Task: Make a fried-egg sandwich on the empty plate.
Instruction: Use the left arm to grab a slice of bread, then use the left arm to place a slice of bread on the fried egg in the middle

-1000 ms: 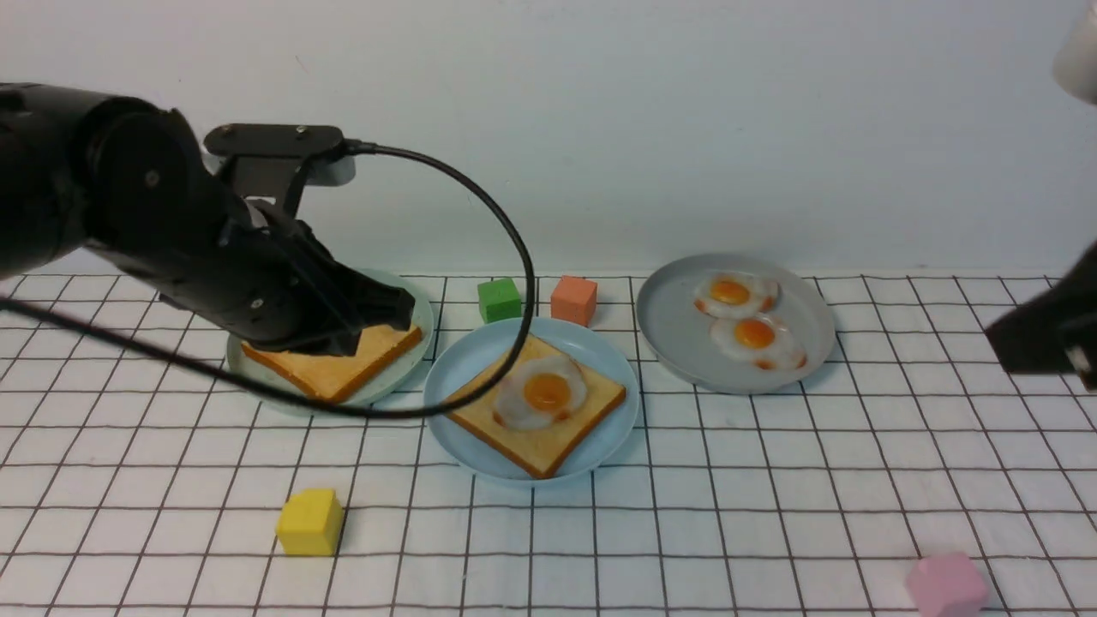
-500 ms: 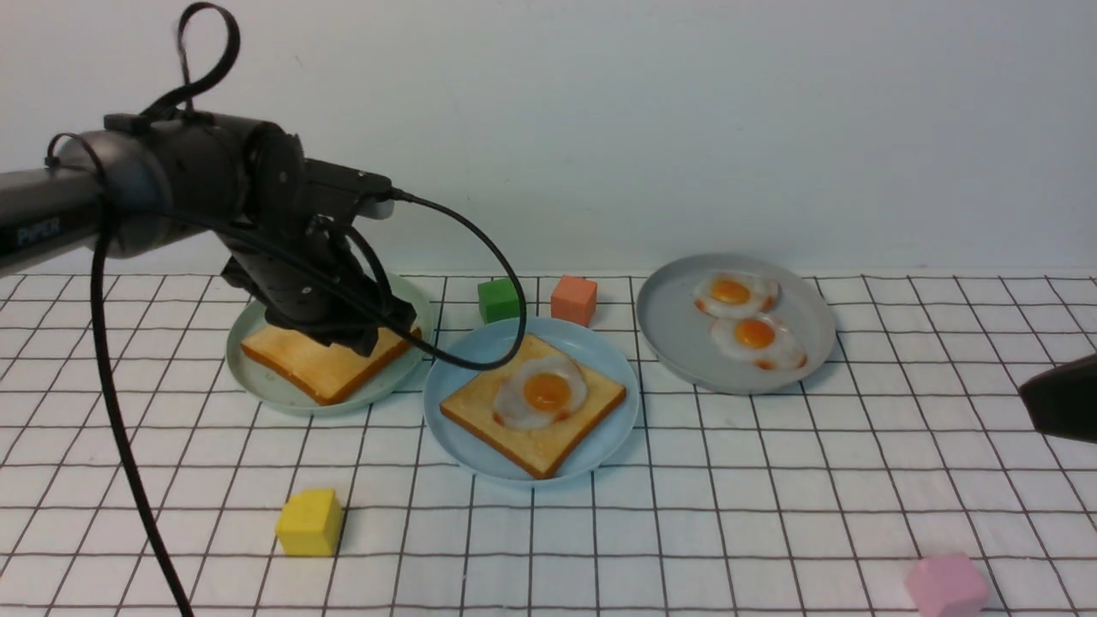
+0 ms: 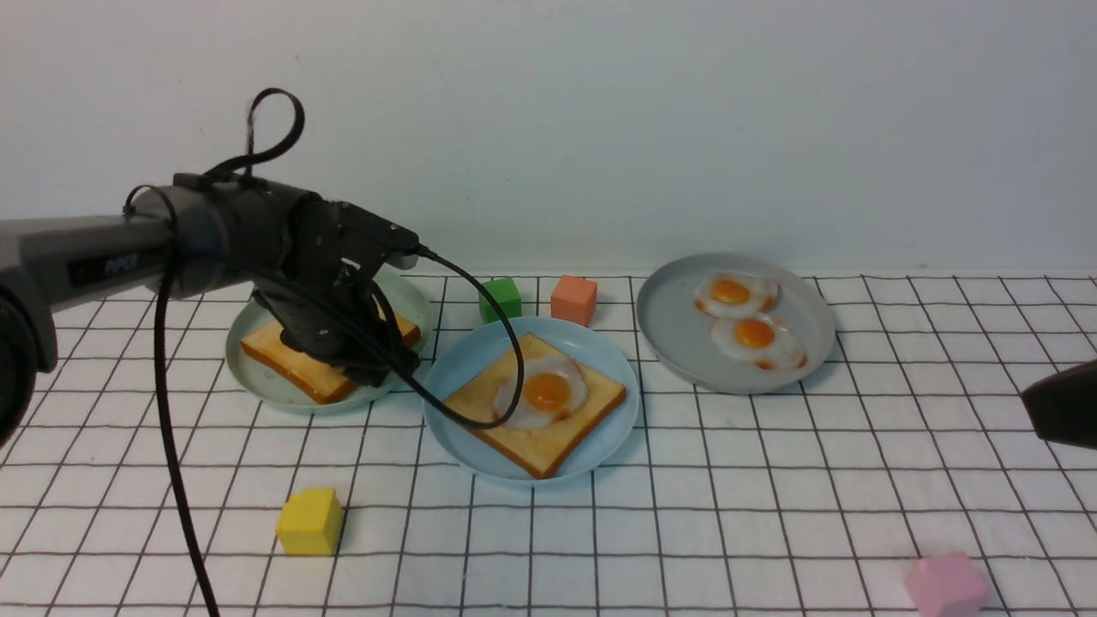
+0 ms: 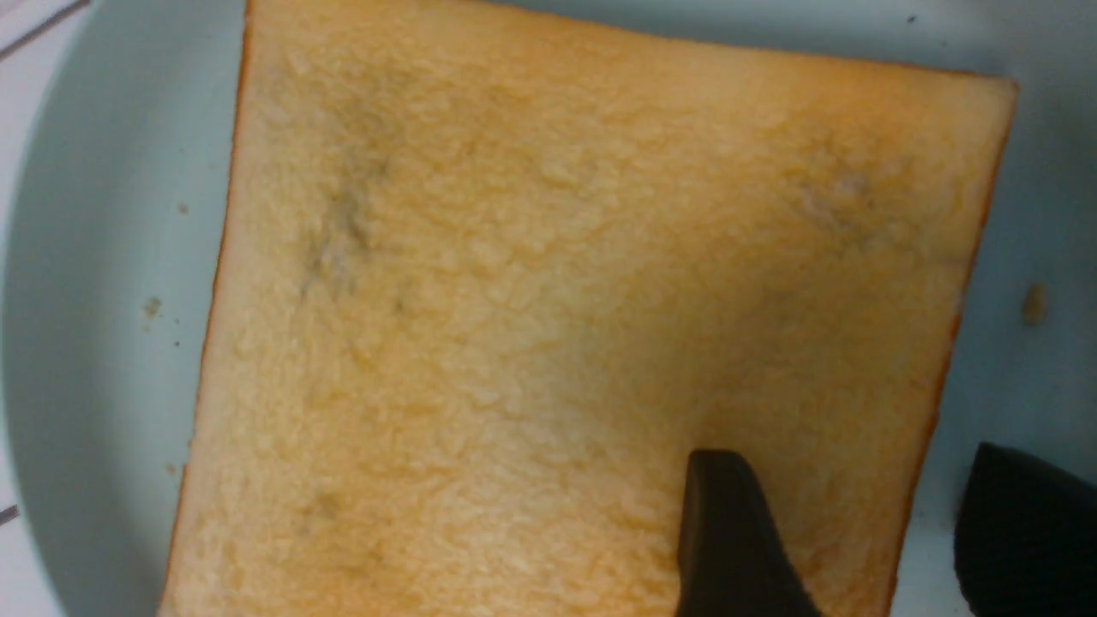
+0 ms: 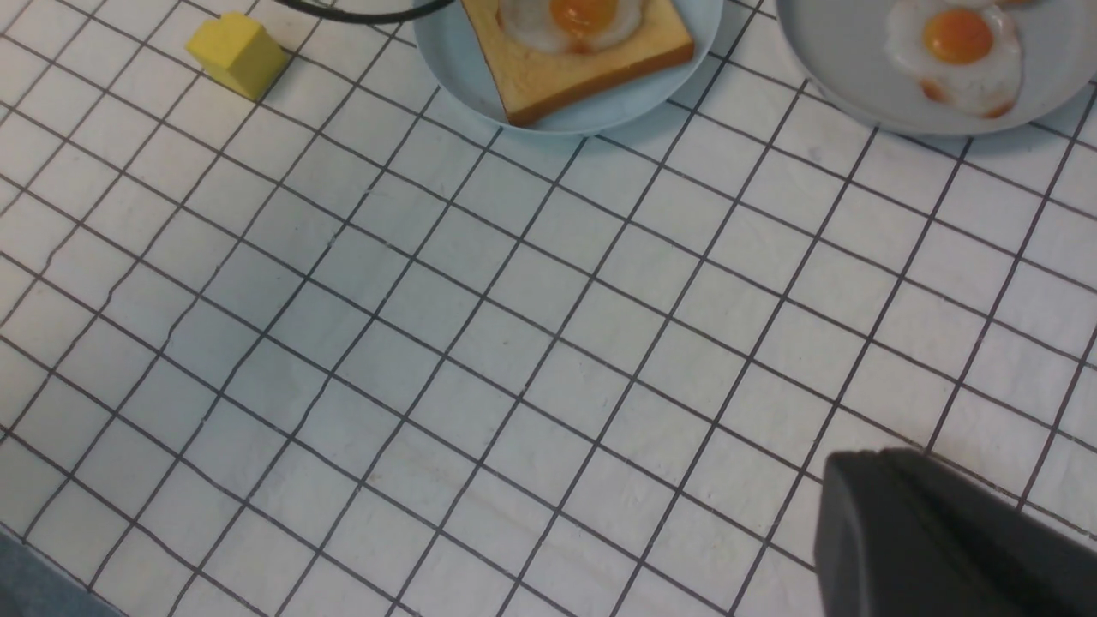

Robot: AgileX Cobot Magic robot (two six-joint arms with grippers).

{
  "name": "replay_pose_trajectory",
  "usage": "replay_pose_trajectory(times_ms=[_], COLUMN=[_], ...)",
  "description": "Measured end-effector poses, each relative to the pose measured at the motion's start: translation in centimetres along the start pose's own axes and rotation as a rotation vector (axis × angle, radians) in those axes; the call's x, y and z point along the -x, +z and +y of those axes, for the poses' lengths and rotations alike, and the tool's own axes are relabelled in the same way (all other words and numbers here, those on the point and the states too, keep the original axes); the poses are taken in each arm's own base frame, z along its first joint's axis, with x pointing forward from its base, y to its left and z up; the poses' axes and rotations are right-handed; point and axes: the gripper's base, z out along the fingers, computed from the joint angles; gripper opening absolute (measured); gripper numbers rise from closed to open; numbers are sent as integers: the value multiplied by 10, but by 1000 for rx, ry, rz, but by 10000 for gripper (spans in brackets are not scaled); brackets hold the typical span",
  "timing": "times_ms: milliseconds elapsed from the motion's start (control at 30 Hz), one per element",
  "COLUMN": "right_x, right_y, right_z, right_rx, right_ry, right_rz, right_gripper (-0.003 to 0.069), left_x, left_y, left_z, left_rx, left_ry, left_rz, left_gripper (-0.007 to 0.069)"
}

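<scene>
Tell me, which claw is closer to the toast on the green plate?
Left. The left claw hangs right over that toast, fingers open at its edge. The right claw sits far off to the right.

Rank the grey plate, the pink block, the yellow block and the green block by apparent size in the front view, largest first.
1. grey plate, clearly largest.
2. pink block and yellow block: near alike, not ranked.
3. green block: looks smallest, but it lies farther from the camera.
</scene>
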Motion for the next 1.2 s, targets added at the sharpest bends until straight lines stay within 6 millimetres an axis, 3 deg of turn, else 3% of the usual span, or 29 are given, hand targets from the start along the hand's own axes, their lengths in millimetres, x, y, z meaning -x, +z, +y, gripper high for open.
replay_pose_trajectory(times_ms=[167, 233, 400, 467, 567, 667, 700, 733, 800, 900, 1000, 1200], right_x=[-3, -5, -6, -6, -8, -10, -11, -12, -15, -18, -21, -24], right_y=[0, 0, 0, -1, -6, -14, -15, -18, -24, -33, -39, -42], right_z=[1, 1, 1, 2, 2, 3, 3, 3, 4, 6, 7, 8], right_rx=[6, 11, 15, 14, 8, -9, -12, -21, -25, -28, -33, -35], right_ry=[0, 1, 2, 2, -4, -16, -18, -25, -30, -35, -41, -44], right_rz=[29, 51, 62, 58, 42, 21, 18, 8, -9, -37, -56, -48], right_gripper=[31, 34, 38, 41, 46, 47, 48, 48, 49, 49, 52, 53], left_x=[0, -1, 1, 2, 12, 28, 29, 35, 38, 36, 32, 31], left_y=[2, 2, -4, -15, -53, -93, -94, -110, -116, -112, -101, -89], left_z=[1, 1, 2, 3, -1, -23, -26, -51, -83, -126, -154, -164], left_rx=[11, 12, 14, 14, 18, -11, -14, -57, -111, -169, -168, -116], left_ry=[17, 20, 17, 12, 10, 31, 36, 66, 109, 167, 218, 211], left_rz=[10, 18, 12, 16, -41, -138, -139, -169, -174, -147, -116, -112], left_gripper=[300, 188, 27, 7, 7, 7, 7, 7, 7, 7, 7, 7])
